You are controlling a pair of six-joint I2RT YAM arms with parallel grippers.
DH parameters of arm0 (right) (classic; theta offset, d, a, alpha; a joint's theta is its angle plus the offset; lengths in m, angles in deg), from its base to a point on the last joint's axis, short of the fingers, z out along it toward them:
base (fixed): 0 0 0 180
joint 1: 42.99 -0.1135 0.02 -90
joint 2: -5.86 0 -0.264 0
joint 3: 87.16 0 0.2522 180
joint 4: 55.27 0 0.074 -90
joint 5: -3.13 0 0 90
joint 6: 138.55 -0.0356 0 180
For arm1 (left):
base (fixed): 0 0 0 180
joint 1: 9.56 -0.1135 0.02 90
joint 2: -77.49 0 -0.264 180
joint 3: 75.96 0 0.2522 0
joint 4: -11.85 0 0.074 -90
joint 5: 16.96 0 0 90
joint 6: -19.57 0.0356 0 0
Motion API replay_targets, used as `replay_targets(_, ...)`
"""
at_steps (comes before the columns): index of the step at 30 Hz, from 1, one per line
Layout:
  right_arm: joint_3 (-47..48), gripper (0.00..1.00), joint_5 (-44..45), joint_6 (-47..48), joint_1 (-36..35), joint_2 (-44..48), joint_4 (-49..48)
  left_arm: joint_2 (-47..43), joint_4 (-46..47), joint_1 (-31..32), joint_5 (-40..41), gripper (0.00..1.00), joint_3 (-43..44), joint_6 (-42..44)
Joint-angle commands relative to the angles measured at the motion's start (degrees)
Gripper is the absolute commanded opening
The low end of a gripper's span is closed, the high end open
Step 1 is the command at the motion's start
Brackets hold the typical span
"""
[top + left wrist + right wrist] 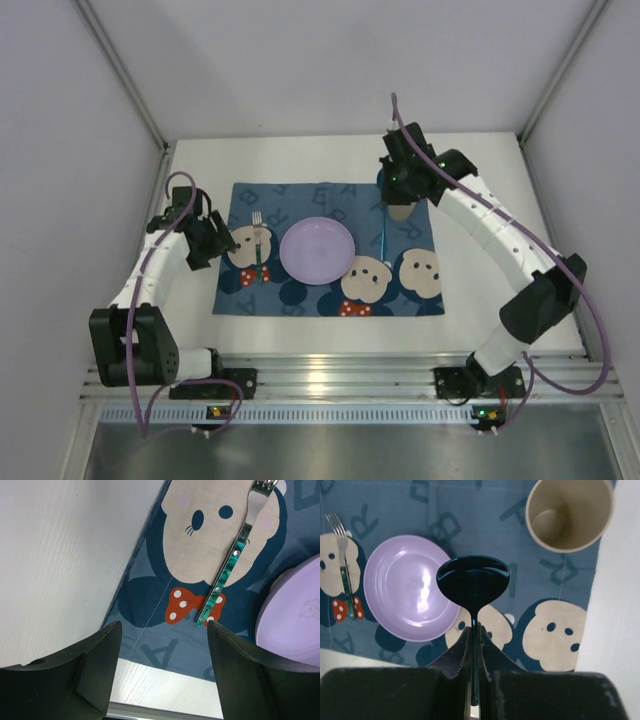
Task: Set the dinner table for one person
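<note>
left arm (150, 272) bent low at left side, left gripper (164, 630) jaws apart, holding nothing, right arm (500, 240) stretched forward, right gripper (474, 632) clamped on spoon (473, 577) handle

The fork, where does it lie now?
In the top view, the fork lies on the blue mat, just left of the purple plate.
</note>
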Motion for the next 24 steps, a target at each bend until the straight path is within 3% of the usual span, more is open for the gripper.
replay_targets(1,-4.1,0.00,-4.6,-4.2,-1.4,-1.2,-3.2,-2.4,1.9,0.1,-0.5,0.74,-0.8,0.8)
replay_targets(8,-8.8,0.00,-7.5,-7.2,-3.5,-9.1,-9.8,-2.7,1.5,0.1,-2.9,0.74,-0.2,1.3)
replay_targets(23,-9.5,0.00,2.6,-4.3,-3.7,-21.0,-9.8,-2.1,0.8,0.6,-2.1,0.74,0.6,1.5)
replay_targets(24,-9.2,0.07,2.6,-4.0,-3.7,-21.7,-9.8,-2.0,0.9,0.5,-2.0,0.74,0.6,1.6)
